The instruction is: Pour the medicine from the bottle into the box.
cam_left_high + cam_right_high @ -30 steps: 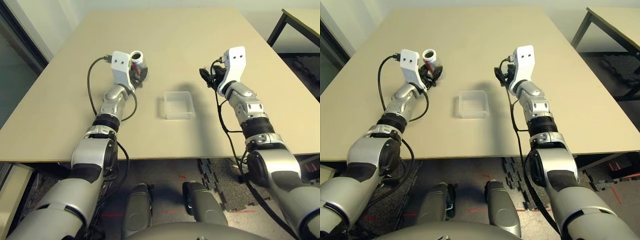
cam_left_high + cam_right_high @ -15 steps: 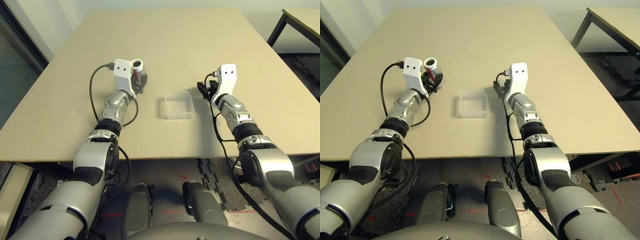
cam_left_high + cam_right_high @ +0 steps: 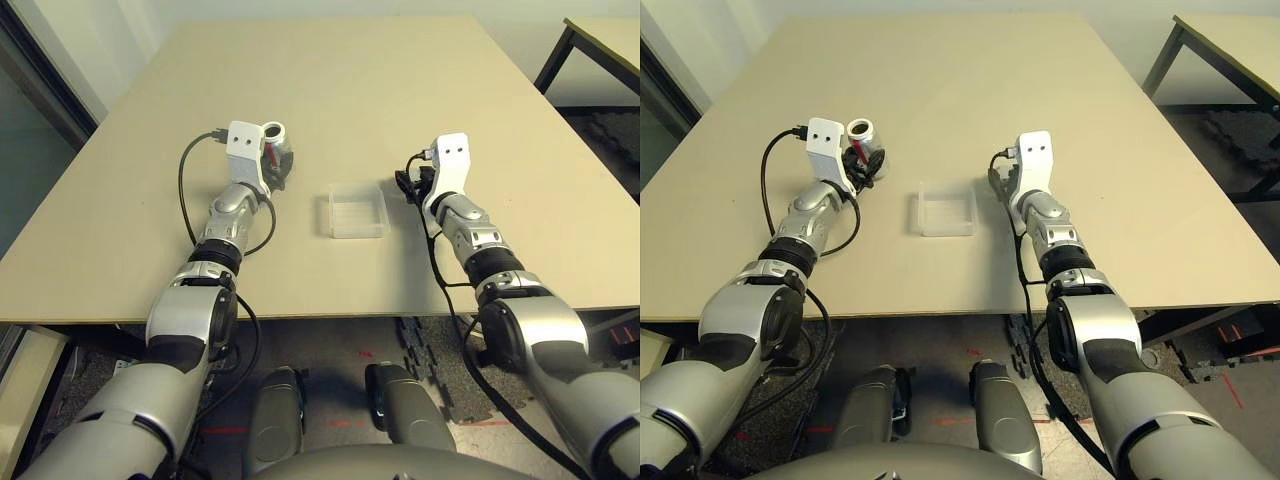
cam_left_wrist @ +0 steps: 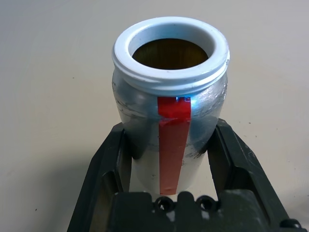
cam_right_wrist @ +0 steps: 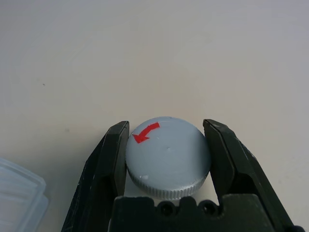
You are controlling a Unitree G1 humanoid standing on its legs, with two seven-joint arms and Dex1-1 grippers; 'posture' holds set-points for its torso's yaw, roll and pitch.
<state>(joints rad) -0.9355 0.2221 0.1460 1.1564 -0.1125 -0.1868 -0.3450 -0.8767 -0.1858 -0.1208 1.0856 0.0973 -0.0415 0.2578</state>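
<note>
the left gripper [image 4: 171, 159] has its jaws clamped on the bottle [image 4: 170, 104], one black finger on each side of the silvery body. the bottle stands upright with its white-rimmed mouth open and a red strip running down its side. in the head views it sits at the left of the counter [image 3: 350, 80], to the left of the box [image 3: 356, 209] and apart from it.

the right gripper [image 5: 167, 159] has its jaws closed on a flat grey round cap [image 5: 168, 155] with a red arrow on its top and a ribbed edge, held low over the counter, though whether it touches the surface cannot be told. this gripper is just to the right of the box; a corner of the clear box shows at the edge of the right wrist view.

the box lies flat on the counter between the two arms, nearer the right one.
</note>
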